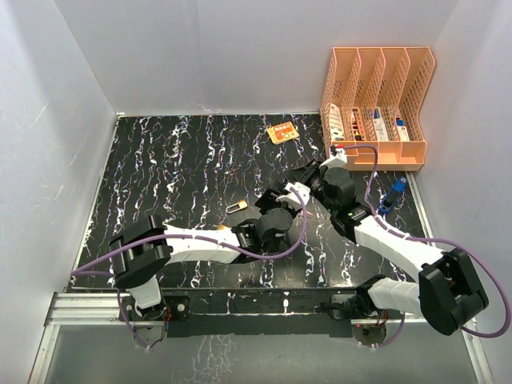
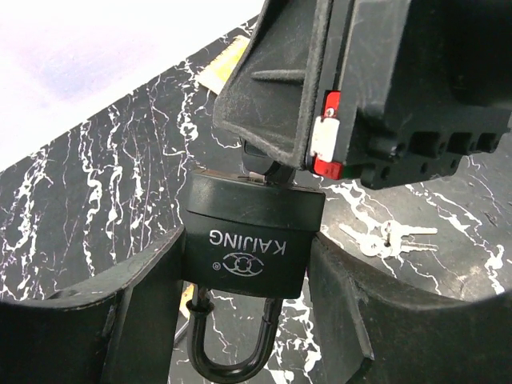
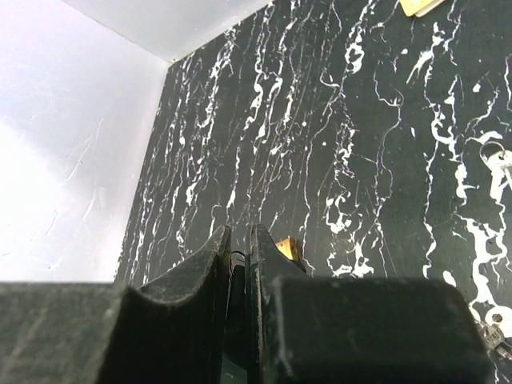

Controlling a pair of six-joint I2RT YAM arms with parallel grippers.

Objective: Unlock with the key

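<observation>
Left fingers (image 2: 120, 320) and right fingers (image 3: 196, 276) both clamped, tips close together.

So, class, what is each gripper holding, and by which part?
Left gripper: KAIJING padlock, by its body sides. Right gripper: apparently the key, by its head; mostly hidden.

- I read "KAIJING" on the padlock (image 2: 248, 240) body in the left wrist view, upside down. There is a ring logo beside it, and a tiny circled mark I can't read.
- Orange card (image 1: 282, 133) on the bench (image 1: 176, 176): print too small to read.
- File rack (image 1: 380, 104) contents: labels unreadable.
</observation>
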